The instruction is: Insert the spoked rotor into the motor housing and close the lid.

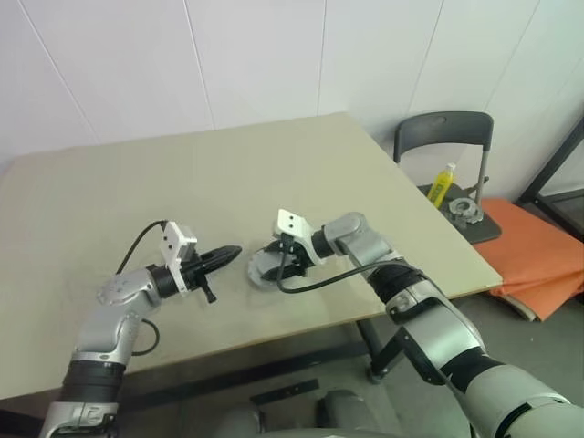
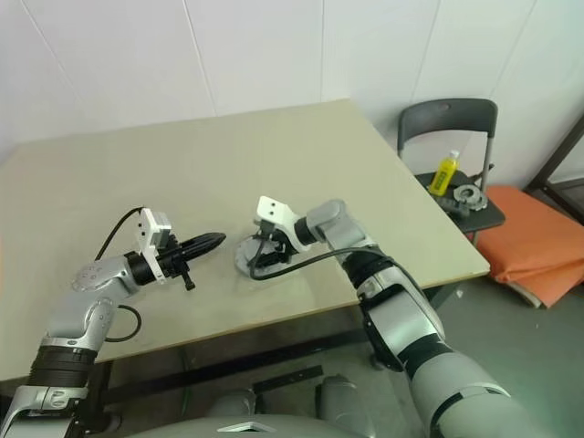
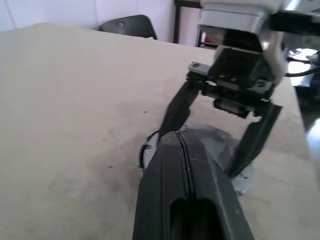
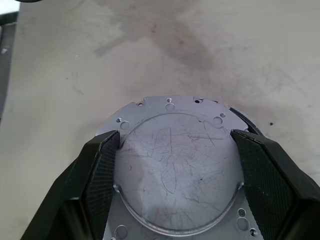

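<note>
We see the motor housing (image 1: pixel 265 266) resting on the tabletop (image 1: pixel 228 173), near its front edge and about midway along that edge. Our right gripper (image 4: pixel 172 165) reaches over it, and its fingers (image 4: pixel 100 175) press against both sides of the round, scratched metal body, so they grip the motor housing. Our left gripper (image 1: pixel 228 254) hangs just beside the housing, on its left side, and its fingers (image 3: pixel 185 170) are closed together and hold nothing.
</note>
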Robot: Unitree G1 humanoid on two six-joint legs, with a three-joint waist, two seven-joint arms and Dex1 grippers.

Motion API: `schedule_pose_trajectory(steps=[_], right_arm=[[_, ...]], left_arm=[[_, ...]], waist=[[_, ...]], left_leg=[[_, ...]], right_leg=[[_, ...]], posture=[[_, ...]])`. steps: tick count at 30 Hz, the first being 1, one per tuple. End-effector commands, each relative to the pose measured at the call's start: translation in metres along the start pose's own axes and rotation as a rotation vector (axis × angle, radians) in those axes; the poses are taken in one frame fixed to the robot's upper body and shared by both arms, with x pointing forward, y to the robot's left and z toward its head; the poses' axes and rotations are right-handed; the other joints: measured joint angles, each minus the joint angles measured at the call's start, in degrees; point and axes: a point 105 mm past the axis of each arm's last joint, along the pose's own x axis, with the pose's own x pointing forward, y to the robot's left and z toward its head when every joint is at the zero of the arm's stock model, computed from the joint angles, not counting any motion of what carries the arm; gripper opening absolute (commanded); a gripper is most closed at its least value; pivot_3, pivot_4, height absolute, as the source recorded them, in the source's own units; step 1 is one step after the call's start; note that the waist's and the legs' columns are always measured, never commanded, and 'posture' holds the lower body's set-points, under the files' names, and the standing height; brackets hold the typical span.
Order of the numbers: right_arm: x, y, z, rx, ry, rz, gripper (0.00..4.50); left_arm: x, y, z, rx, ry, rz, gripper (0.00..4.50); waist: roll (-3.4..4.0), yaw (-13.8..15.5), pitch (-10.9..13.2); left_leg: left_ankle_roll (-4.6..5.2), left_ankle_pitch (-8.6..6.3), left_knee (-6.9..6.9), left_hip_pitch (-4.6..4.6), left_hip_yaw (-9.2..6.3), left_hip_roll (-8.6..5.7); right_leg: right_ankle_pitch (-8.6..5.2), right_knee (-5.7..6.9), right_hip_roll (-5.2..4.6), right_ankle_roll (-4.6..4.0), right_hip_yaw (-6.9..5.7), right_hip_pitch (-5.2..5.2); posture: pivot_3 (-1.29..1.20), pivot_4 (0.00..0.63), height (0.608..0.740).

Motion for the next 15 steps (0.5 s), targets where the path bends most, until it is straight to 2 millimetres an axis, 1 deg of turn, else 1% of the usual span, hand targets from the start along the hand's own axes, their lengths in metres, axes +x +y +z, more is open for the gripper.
schedule_pose_trajectory(steps=[1, 5, 7, 10, 15], right_arm=[[0.0, -0.012, 0.003, -0.029, 0.024, -0.081, 3.19], [-0.001, -0.023, 0.011, -0.023, -0.009, -0.155, 3.19], [-0.001, -0.025, 0.012, -0.019, -0.012, -0.165, 3.19], [0.0, -0.026, 0.012, -0.019, -0.011, -0.163, 3.19], [0.002, -0.022, 0.005, -0.015, 0.023, -0.132, 3.19]], left_arm=[[-0.01, 0.0, 0.017, 0.053, -0.017, -0.027, 0.0], [-0.024, 0.004, 0.021, 0.084, 0.033, -0.037, 0.0], [-0.028, 0.008, 0.022, 0.092, 0.041, -0.023, 0.0], [-0.032, 0.011, 0.022, 0.103, 0.054, -0.01, 0.0], [-0.033, 0.013, 0.021, 0.105, 0.06, -0.005, 0.0]], waist=[[0.0, -0.11, 0.0], [0.03, 0.08, 0.02], [0.03, 0.14, 0.02], [0.03, 0.45, 0.02], [0.04, 0.38, 0.02]], left_leg=[[-0.01, -0.01, 0.0, 0.03, -0.03, 0.01], [-0.02, -0.01, 0.0, -0.14, -0.1, 0.01], [-0.01, 0.0, 0.01, -0.13, -0.09, -0.01], [0.0, 0.0, 0.02, -0.25, -0.09, -0.04], [0.02, 0.01, -0.01, -0.37, -0.05, -0.04]], right_leg=[[0.0, 0.01, 0.0, -0.01, -0.01, -0.01], [0.01, 0.02, 0.0, -0.04, -0.04, -0.17], [0.02, 0.01, -0.01, -0.04, -0.04, -0.15], [0.02, 0.02, -0.04, -0.04, -0.02, -0.22], [0.03, 0.0, -0.01, -0.03, 0.01, -0.36]], posture=[[0.0, 0.0, 0.74], [0.0, 0.0, 0.74], [0.0, 0.0, 0.74], [0.0, 0.0, 0.74], [0.0, 0.0, 0.74]])
